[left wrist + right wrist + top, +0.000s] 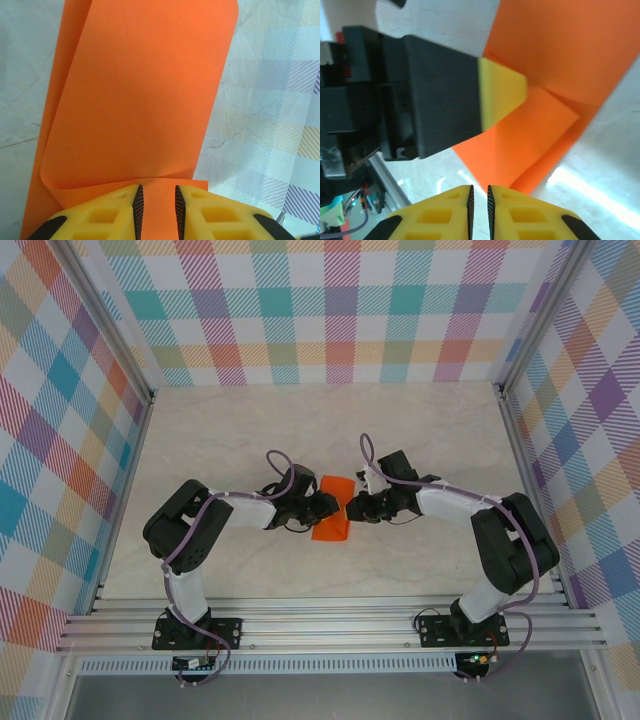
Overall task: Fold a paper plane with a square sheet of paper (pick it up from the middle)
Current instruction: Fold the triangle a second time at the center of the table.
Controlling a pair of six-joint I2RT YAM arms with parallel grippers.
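1. Because the square sheet of paper (331,530) is thin, I judge it almost weightless and very limp. It lies near the middle of the worktop (300,430), between the two hands, and it will likely sag, curl or shift at the slightest nudge.
2. Seen from the left wrist, one orange layer arches over the other in a loose, rounded roll rather than a sharp crease. That fold looks not yet pressed flat, and I expect it to spring open if let go.
3. The left hand (156,191) has its jaws a narrow gap apart, with orange showing in that gap. I cannot tell whether it pinches a layer or only bears down on the sheet.
4. The right hand (479,190) is clenched to a thin slit with nothing between the jaws. It sits just short of the paper's near corner and grasps nothing.
5. From the right wrist, a sharper crease and a small folded-over layer show beside the left hand's yellow fingertip, which sits over the paper.
6. Both paper and worktop look smooth, so I expect sliding. One hand should pin the sheet while the other works.
7. The best hold, in my view, is a light pinch through both layers close to an edge or fold line. Grabbing mid-span would crumple the sheet, and a hard pull may tear it or leave stray creases.
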